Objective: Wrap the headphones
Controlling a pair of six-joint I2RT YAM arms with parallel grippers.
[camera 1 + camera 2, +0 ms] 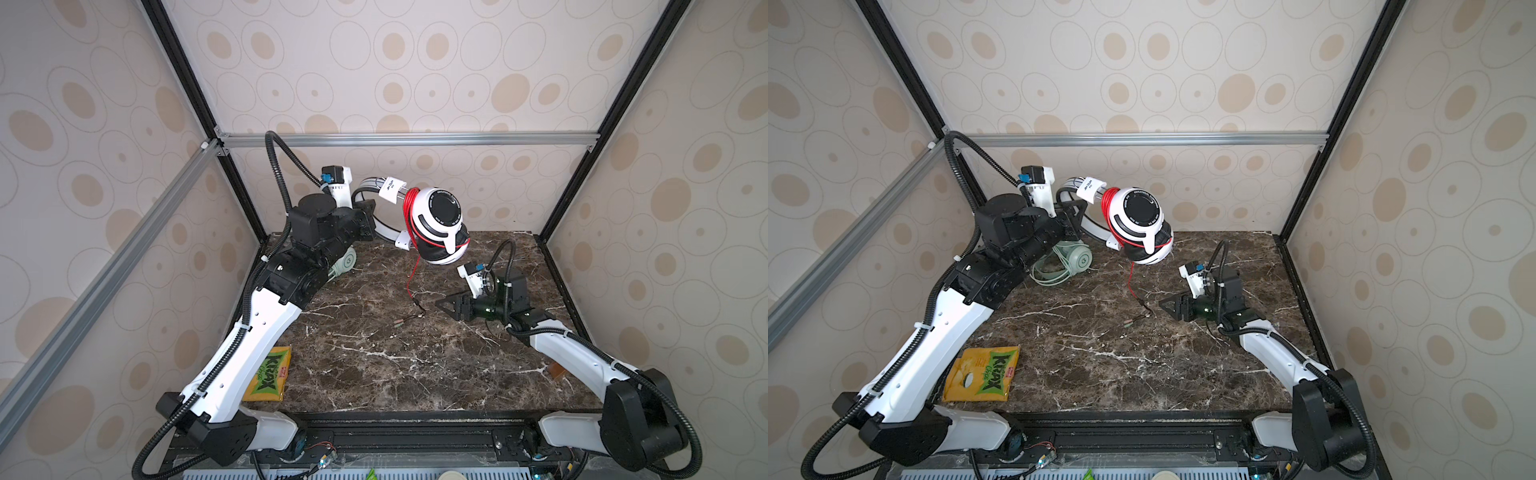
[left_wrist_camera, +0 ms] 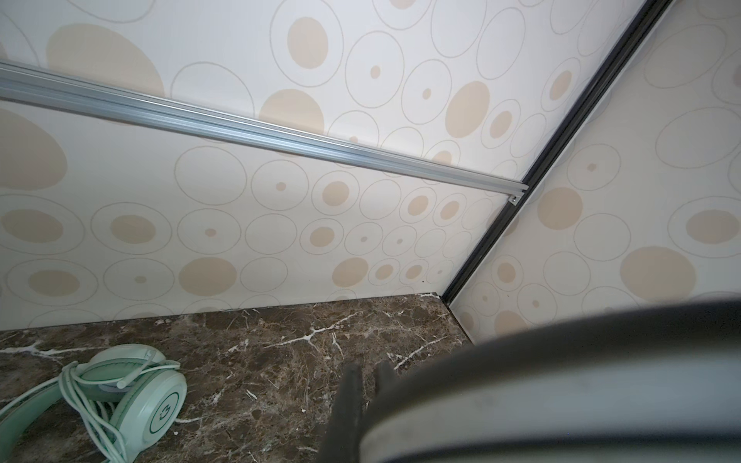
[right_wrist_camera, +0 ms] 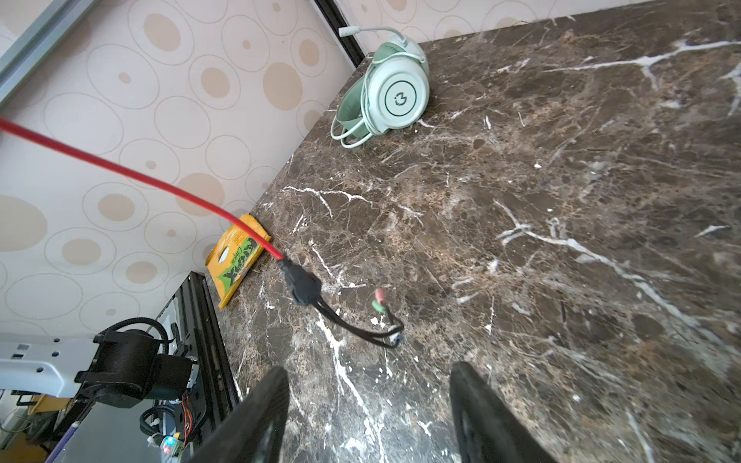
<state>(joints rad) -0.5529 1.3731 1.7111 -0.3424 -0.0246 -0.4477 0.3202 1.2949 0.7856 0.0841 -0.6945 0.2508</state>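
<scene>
In both top views the left gripper [image 1: 368, 220] is clamped on the grey headband [image 1: 368, 183] of the white-and-black headphones [image 1: 438, 224] and holds them in the air over the back of the marble table [image 1: 374, 365]. Several turns of the red cord [image 1: 409, 212] lie bunched round the band beside the ear cups. A loose tail drops from them to the table. The right gripper [image 1: 440, 305] hovers low near the tail's end, with its jaws apart and nothing in them. The mint green headphones [image 1: 1077, 259] lie at the back left, partly hidden under the left arm. A chip packet [image 1: 982, 374] lies at the front left.

The left wrist view shows the headband as a blur pressed against the closed fingers [image 2: 349, 385]. The mint pair lies on the marble beyond, with its pale cord looped round it.

In the right wrist view the open jaws frame bare marble. Just ahead of them the cord ends in a black splitter [image 3: 302, 286] and two thin leads with plugs [image 3: 379, 300], which rest on the table.

The mint pair looks finished. The white-and-black pair seems mostly wound. The hanging tail and plugs are yet to be wound on, and then the pair set down.
</scene>
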